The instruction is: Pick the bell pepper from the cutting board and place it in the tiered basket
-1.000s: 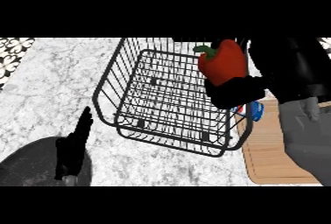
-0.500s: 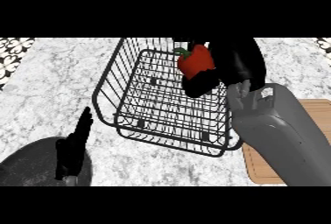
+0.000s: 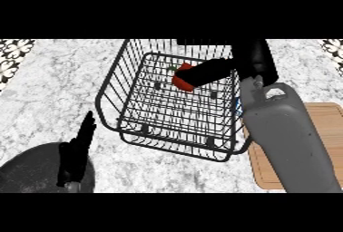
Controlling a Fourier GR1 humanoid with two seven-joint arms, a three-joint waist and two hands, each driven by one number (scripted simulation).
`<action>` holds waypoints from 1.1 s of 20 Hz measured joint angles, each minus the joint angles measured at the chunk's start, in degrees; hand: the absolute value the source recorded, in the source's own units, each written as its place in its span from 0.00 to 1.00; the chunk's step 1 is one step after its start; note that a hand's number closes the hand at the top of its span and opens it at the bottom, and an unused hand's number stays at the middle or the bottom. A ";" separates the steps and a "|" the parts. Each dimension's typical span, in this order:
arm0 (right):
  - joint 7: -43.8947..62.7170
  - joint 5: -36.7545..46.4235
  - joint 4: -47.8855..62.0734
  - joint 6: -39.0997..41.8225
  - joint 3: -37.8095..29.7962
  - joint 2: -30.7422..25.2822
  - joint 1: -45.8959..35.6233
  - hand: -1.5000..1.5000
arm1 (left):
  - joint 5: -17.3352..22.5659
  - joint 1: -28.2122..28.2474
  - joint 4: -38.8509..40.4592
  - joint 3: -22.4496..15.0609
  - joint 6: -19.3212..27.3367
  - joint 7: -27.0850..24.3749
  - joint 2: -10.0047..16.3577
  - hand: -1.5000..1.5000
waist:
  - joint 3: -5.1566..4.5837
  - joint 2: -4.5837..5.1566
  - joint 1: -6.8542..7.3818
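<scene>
Pepper held over the basket in my right hand.

Bell pepper point(image 3: 182, 80), red, sits within the rim outline of the tiered basket point(image 3: 167, 136), toward its far side; my right hand point(image 3: 218, 69) has its fingers curled round it, hiding part of it. The basket stands mid-table point(image 3: 60, 81), the cutting board point(image 3: 327, 118) just beside it at the table's right edge. My left hand point(image 3: 81, 138) rests near the front left corner, fingers straight.

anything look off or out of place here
Nothing stands out. The right hand holds the red bell pepper over the tiered basket, the cutting board lies flat beside it, and the left hand rests open at the lower left. Nothing looks spilled or damaged.
</scene>
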 measured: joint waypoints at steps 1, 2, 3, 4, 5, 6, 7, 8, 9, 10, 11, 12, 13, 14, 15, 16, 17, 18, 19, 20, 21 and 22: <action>-1.16 -0.68 0.29 -1.26 -1.14 0.48 0.04 0.00 | 0.22 -0.13 0.31 0.16 -0.42 -0.31 0.14 0.50 | -0.03 0.01 0.02; -1.96 -1.53 0.25 -2.27 -2.19 1.05 0.14 0.00 | 0.19 -0.08 0.32 0.19 -0.47 -0.55 0.11 0.50 | 0.03 0.01 0.00; -2.73 -2.14 -0.05 -3.29 -3.18 1.56 0.30 0.00 | 0.36 -0.06 0.24 0.36 -0.67 -0.59 0.19 0.50 | 0.05 0.09 -0.01; -4.08 -2.53 -0.23 -4.30 -4.20 1.80 0.62 0.00 | 0.29 -0.09 0.36 0.40 -0.57 -0.88 -0.02 0.50 | 0.12 0.25 0.03; -4.61 -2.05 -0.59 -5.86 -4.84 2.26 0.88 0.00 | 0.26 -0.13 0.40 0.50 -0.49 -0.89 -0.12 0.50 | 0.19 0.37 0.02; -5.23 -1.52 -1.67 -7.32 -5.16 2.60 1.99 0.00 | 0.61 0.08 0.39 0.73 -0.92 -1.52 -0.05 0.50 | 0.21 0.43 -0.07; -5.16 -0.62 -2.49 -8.84 -5.93 2.53 2.15 0.00 | 0.21 0.08 0.36 0.63 -0.45 -1.19 -0.26 0.50 | 0.28 0.48 -0.15; -5.27 0.04 -2.86 -10.28 -7.17 2.17 2.36 0.00 | 0.06 0.17 -0.02 0.59 -0.31 -0.84 -0.28 0.50 | 0.27 0.53 -0.17; -4.89 0.95 -3.77 -11.25 -8.10 1.47 2.73 0.00 | -0.28 0.37 -0.27 0.47 -0.01 -0.81 -0.40 0.50 | 0.27 0.55 -0.28; -4.42 1.55 -5.03 -11.70 -9.22 0.34 3.51 0.00 | -0.34 0.61 -0.45 0.49 0.02 -0.95 -0.42 0.50 | 0.26 0.53 -0.47; -3.71 1.87 -6.14 -11.95 -10.66 -0.91 3.95 0.00 | -0.28 0.78 -0.41 0.60 -0.04 -1.22 -0.44 0.50 | 0.29 0.52 -0.64; -2.94 1.97 -7.62 -12.08 -11.93 -1.94 5.22 0.00 | -0.28 1.05 -0.74 0.67 0.03 -1.23 -0.48 0.50 | 0.27 0.50 -0.79; -2.16 1.99 -8.87 -12.29 -13.49 -2.97 6.07 0.00 | -0.43 1.09 -0.38 0.78 0.18 -1.55 -0.53 0.50 | 0.33 0.48 -0.98; -1.26 1.58 -10.59 -11.92 -15.21 -4.39 6.98 0.00 | -0.49 1.33 -0.99 0.78 0.26 -1.02 -0.44 0.50 | 0.29 0.47 -1.10; -0.28 0.69 -12.37 -11.15 -17.11 -5.97 7.85 0.00 | -0.12 1.73 -1.57 1.04 -0.16 -0.78 -0.09 0.50 | 0.24 0.45 -1.21; -0.17 -0.99 -14.11 -10.16 -19.23 -7.58 9.54 0.00 | -0.13 1.89 -1.48 1.14 0.02 -0.72 -0.24 0.50 | 0.25 0.43 -1.45; 0.11 -2.44 -16.05 -9.30 -21.21 -8.97 11.44 0.00 | -0.07 2.10 -1.49 1.28 -0.03 -1.12 -0.25 0.50 | 0.25 0.42 -1.60; 0.16 -4.59 -17.59 -8.06 -23.67 -10.64 13.09 0.00 | 0.07 2.35 -1.57 1.42 -0.13 -1.57 -0.29 0.50 | 0.26 0.41 -1.76; 0.04 -6.96 -18.77 -6.68 -26.25 -12.27 14.78 0.00 | 0.10 2.37 -1.61 1.53 -0.07 -1.20 -0.30 0.50 | 0.28 0.41 -1.89; 0.20 -9.37 -20.56 -5.29 -28.71 -13.62 16.74 0.00 | 0.02 2.59 -1.74 1.57 0.02 -1.35 -0.33 0.50 | 0.29 0.38 -2.06; 0.15 -11.99 -22.31 -3.80 -31.17 -14.85 18.64 0.00 | -0.12 2.56 -1.56 1.66 0.20 -1.25 -0.37 0.50 | 0.32 0.36 -2.16; -0.36 -14.69 -23.47 -2.11 -33.92 -16.23 20.76 0.00 | -0.18 2.89 -1.85 1.67 0.24 -1.65 -0.43 0.50 | 0.31 0.33 -2.31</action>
